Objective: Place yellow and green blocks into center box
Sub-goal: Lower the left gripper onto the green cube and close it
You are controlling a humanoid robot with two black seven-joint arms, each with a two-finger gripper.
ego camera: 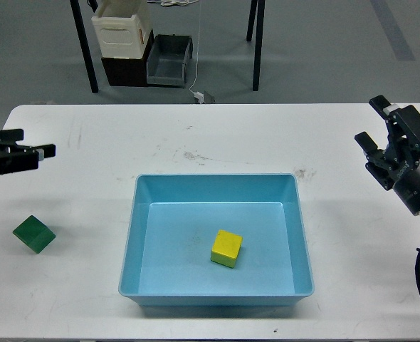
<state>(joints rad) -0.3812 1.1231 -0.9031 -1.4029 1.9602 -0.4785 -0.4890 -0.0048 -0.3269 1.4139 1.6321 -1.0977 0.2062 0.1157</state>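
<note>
- Yellow block point(226, 248) sits inside the light-blue tray point(217, 184), between both tools.
- Green block point(34, 234) lies on the counter point(89, 299) just below the left tool point(39, 154), which holds nothing; its gap is unclear.
- Right tool point(375, 122) stands open, empty.

At 9 o'clock, the left claw point(26, 153) is matte black with blocky fingers. At 3 o'clock, the right claw point(377, 135) is black, with a white patch, a grey cylindrical wrist and black cable.
</note>
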